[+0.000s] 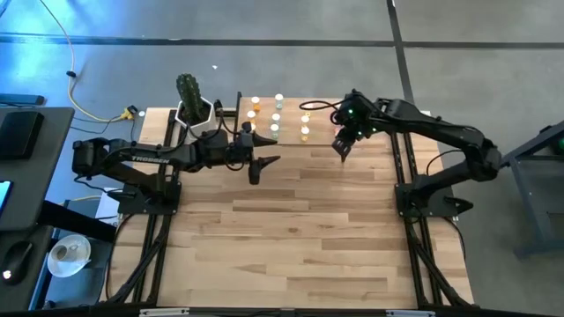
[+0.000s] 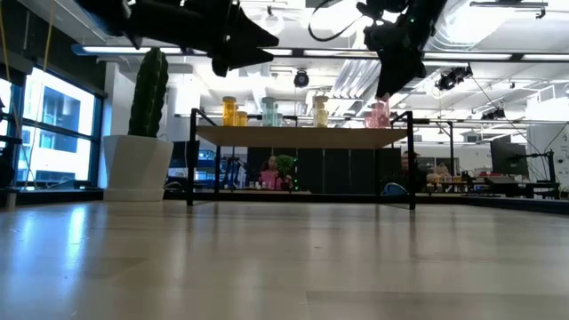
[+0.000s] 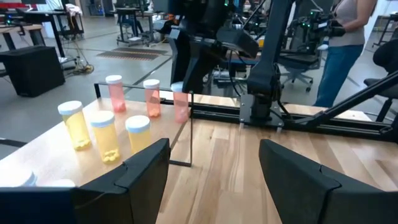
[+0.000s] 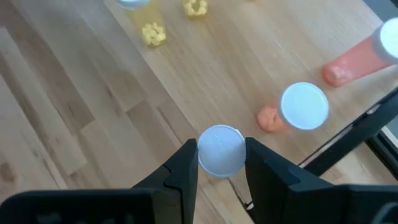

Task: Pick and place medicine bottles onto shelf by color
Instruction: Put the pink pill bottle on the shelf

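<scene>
The right pincer (image 4: 221,163) grips a white-capped bottle (image 4: 221,150) over the shelf (image 1: 322,139) corner, beside two pink bottles (image 4: 297,109), seemingly to join its colour group; the left pincer (image 3: 214,165) waits spread wide near the shelf's other end.

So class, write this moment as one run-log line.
right gripper: shut on white-capped bottle, above shelf | left gripper: open, empty, beside shelf | pink bottles standing on shelf
</scene>
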